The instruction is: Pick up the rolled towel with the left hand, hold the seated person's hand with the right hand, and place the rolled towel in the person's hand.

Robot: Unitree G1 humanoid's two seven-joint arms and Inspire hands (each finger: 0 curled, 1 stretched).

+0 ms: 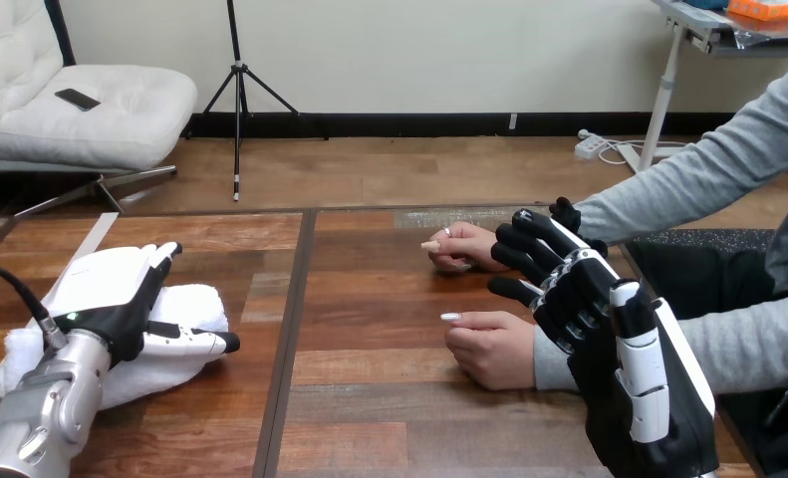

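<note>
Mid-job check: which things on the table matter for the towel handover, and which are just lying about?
For the job: rolled towel under the left hand; right hand; the person's nearer hand; the person's farther hand.
Lying about: pale strip at far left; black mat at right.

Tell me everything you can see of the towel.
The towel is white and fluffy, like terry cloth, rolled into a thick, soft bundle. It lies on its side on the wooden table at the view's left, its length slanting from the near left toward the middle. The left robot hand lies over its middle and covers much of it, fingers straight, thumb stretched out on it. Both ends stick out from under the hand. It rests on the table, not lifted.
</note>
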